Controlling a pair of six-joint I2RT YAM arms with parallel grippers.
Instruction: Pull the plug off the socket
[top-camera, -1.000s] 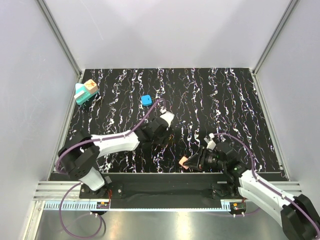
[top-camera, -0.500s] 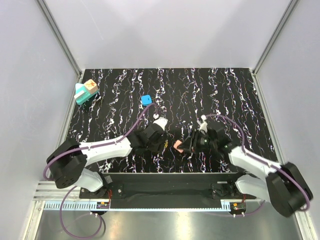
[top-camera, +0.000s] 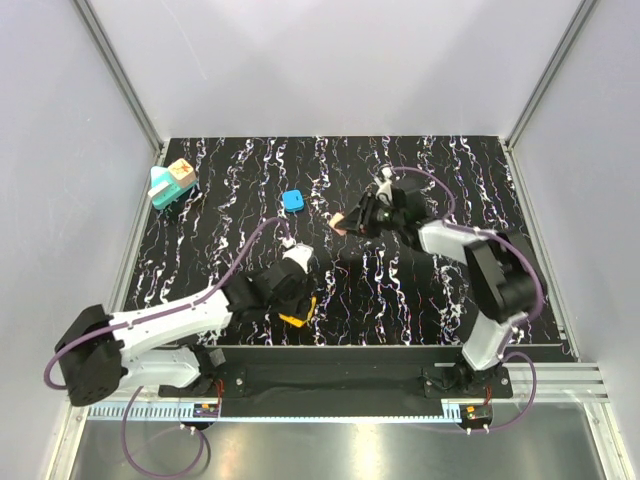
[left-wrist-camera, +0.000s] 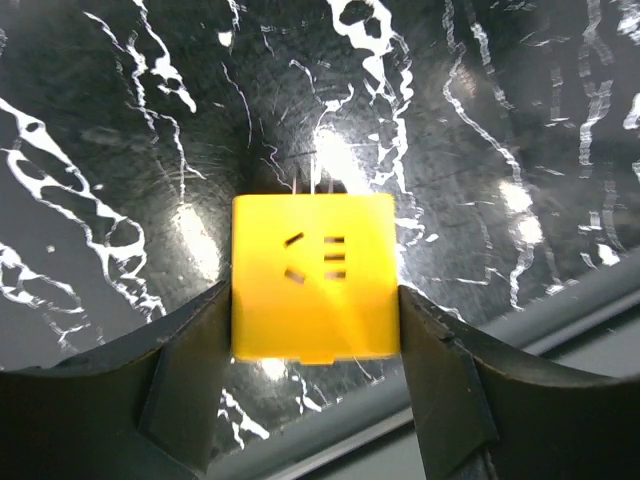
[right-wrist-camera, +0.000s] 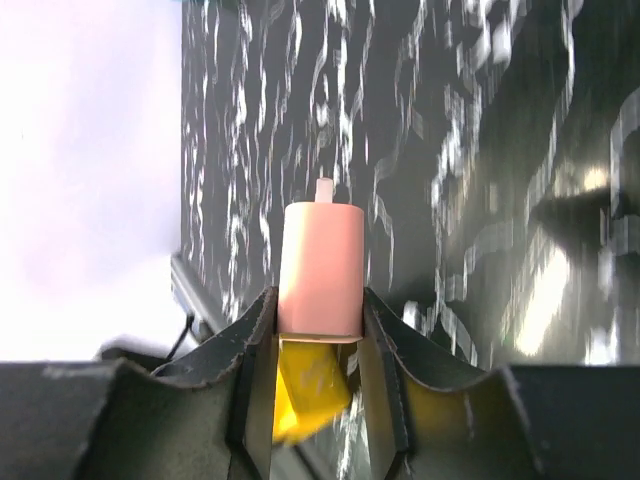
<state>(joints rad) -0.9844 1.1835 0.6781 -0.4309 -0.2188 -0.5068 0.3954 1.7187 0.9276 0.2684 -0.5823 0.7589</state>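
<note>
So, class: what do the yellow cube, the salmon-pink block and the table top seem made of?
The yellow cube: likely moulded plastic, smooth matt faces, crisp slots. The salmon-pink block: probably plastic too, even colour, rounded edges. The table top: glossy black sheet with white marbling; glare spots show the gloss, material unclear.

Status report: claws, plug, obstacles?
Left claw shut on yellow cube. Right claw shut on pink block. Plug off socket. Claws full.

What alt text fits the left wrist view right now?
A yellow cube sits clamped between the two dark fingers of the left gripper, its slotted face toward the camera. Behind it lies the black, white-veined mat, with a grey rail crossing the lower right corner.
</note>
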